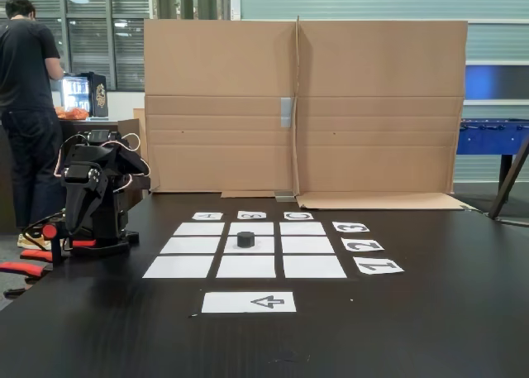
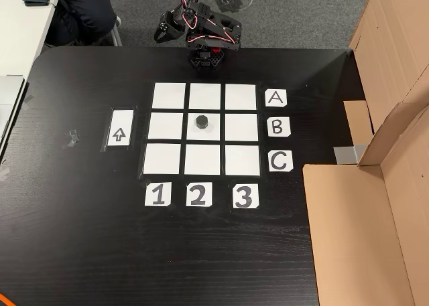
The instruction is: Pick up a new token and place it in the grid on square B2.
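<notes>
Arm [image 1: 95,192] folded at the bench [image 1: 99,328] edge; its tool is tucked in and too small in both fixed views to tell the jaws' stance. Person [image 1: 29,105] cut off by the frame's left edge. Cardboard screen [image 2: 395,152] runs past the right and bottom edges. A and B labels [image 1: 229,216] too foreshortened to read.

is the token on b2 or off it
On it. The token stands upright inside square B2, the centre sheet of the grid, in line with the B and 2 labels.
</notes>
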Robot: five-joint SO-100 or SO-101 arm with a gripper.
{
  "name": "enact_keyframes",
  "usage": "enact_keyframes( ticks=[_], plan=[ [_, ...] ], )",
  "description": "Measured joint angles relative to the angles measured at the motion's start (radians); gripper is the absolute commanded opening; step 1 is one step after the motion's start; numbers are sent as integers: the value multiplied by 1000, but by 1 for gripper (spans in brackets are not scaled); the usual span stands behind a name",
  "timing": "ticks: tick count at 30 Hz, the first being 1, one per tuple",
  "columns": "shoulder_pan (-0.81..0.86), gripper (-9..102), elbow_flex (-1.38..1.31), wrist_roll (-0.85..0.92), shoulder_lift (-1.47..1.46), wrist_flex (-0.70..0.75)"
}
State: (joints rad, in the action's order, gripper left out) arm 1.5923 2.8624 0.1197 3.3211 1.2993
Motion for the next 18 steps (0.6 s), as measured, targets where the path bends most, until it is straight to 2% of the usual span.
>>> enact_keyframes(
  ticks=[10,14,18],
  plan=[
    [0,0,3,0,0,-8],
    [0,1,63,2,0,-84],
    [5,1,87,-6,2,-97]
  ],
)
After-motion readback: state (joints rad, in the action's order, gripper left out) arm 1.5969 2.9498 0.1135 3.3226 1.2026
